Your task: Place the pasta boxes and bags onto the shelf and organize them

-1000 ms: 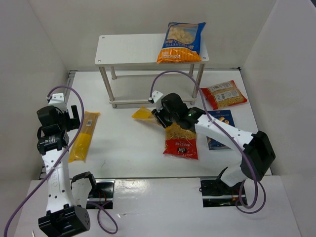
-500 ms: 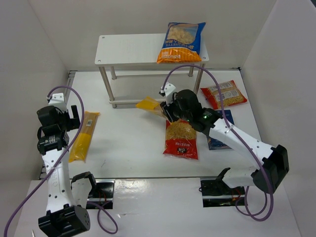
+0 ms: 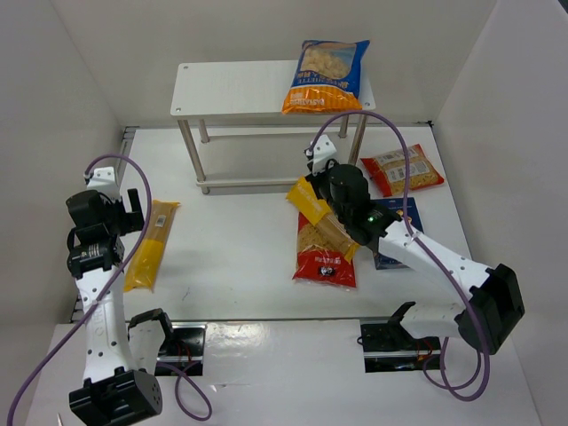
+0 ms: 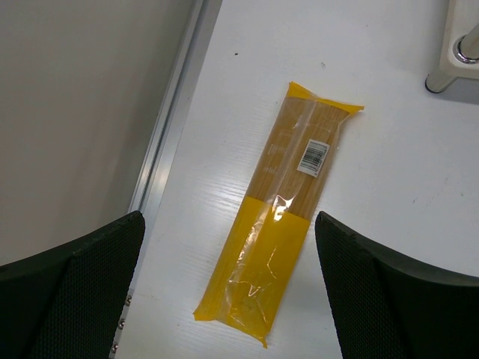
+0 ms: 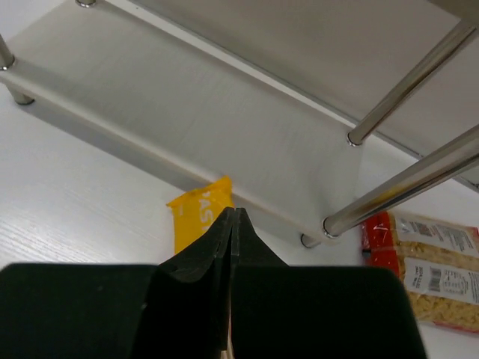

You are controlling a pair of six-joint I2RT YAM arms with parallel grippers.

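Observation:
My right gripper (image 3: 327, 202) is shut on a long yellow spaghetti bag (image 3: 311, 200) and holds it just in front of the white two-tier shelf (image 3: 257, 89), near its right front leg. In the right wrist view the shut gripper (image 5: 234, 224) covers most of that bag (image 5: 196, 221), facing the lower tier (image 5: 187, 112). A blue-and-orange bag (image 3: 327, 75) lies on the top tier. My left gripper (image 3: 111, 213) is open above the second spaghetti bag (image 3: 151, 244), which lies flat between the open fingers (image 4: 389, 299) in the left wrist view (image 4: 288, 217).
A red bag (image 3: 325, 257) lies under the right arm. An orange-red white-labelled bag (image 3: 404, 170) lies right of the shelf and also shows in the right wrist view (image 5: 426, 262). The dark blue box (image 3: 398, 238) is partly hidden by the arm. White walls enclose the table.
My right gripper has carried the yellow spaghetti bag to the right and turned it, from in front of the shelf's middle toward its right front leg. The left arm has not moved.

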